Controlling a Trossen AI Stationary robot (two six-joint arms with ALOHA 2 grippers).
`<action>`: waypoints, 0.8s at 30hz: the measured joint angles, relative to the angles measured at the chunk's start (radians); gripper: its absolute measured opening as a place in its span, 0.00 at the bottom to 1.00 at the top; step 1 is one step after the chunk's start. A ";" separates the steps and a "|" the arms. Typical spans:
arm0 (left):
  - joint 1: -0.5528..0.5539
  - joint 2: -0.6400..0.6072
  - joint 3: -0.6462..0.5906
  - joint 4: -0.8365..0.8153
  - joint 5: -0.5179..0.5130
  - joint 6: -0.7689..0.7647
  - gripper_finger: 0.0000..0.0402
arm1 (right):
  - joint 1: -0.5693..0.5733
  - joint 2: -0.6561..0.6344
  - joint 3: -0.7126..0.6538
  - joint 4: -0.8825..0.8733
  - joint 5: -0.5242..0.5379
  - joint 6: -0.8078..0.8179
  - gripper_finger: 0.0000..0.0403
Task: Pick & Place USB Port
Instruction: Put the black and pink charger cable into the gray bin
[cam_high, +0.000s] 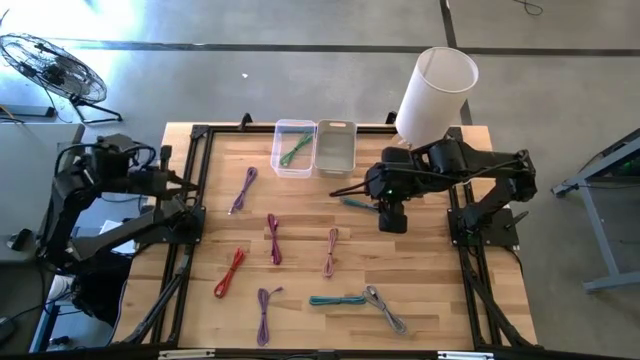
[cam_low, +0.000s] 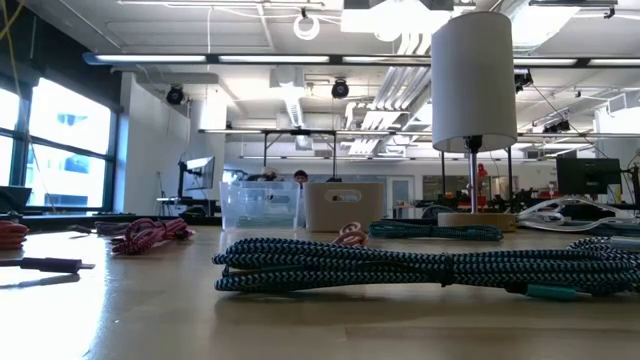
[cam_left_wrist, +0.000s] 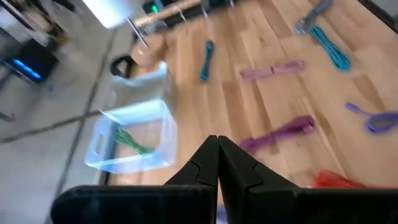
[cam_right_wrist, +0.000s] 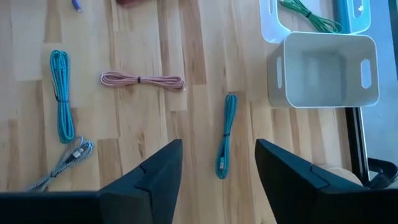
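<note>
The right gripper (cam_right_wrist: 217, 180) hangs above the bench (cam_high: 420, 290) right of centre in the high view, its jaws about half open with nothing between them. A short teal cable (cam_right_wrist: 225, 134) lies directly beneath, just beside the opaque bin (cam_right_wrist: 323, 68) at the bench's upper edge. The clear bin (cam_high: 293, 147) next to it already holds a green cable (cam_high: 295, 148). The left gripper (cam_left_wrist: 217, 165) waits over the bench's left edge with its jaws pressed together, empty.

The likely target is that teal cable. It is thin and lies flat, so the jaws could close over it and scrape the wood, or catch only one strand so the bundle unravels when lifted. A dangling end might snag the bin's rim or drape outside it. Which bin is correct cannot be told, so misplacement is possible too.
</note>
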 joint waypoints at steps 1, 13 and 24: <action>0.000 0.005 -0.007 -0.009 0.002 0.000 0.00 | 0.000 0.000 0.000 0.003 0.000 0.002 0.48; 0.000 0.018 -0.208 0.013 0.088 0.066 0.00 | 0.000 0.000 0.000 0.005 -0.012 0.097 0.48; 0.000 0.116 -0.208 0.128 0.092 0.420 0.00 | -0.005 0.000 0.000 0.048 -0.015 0.123 0.48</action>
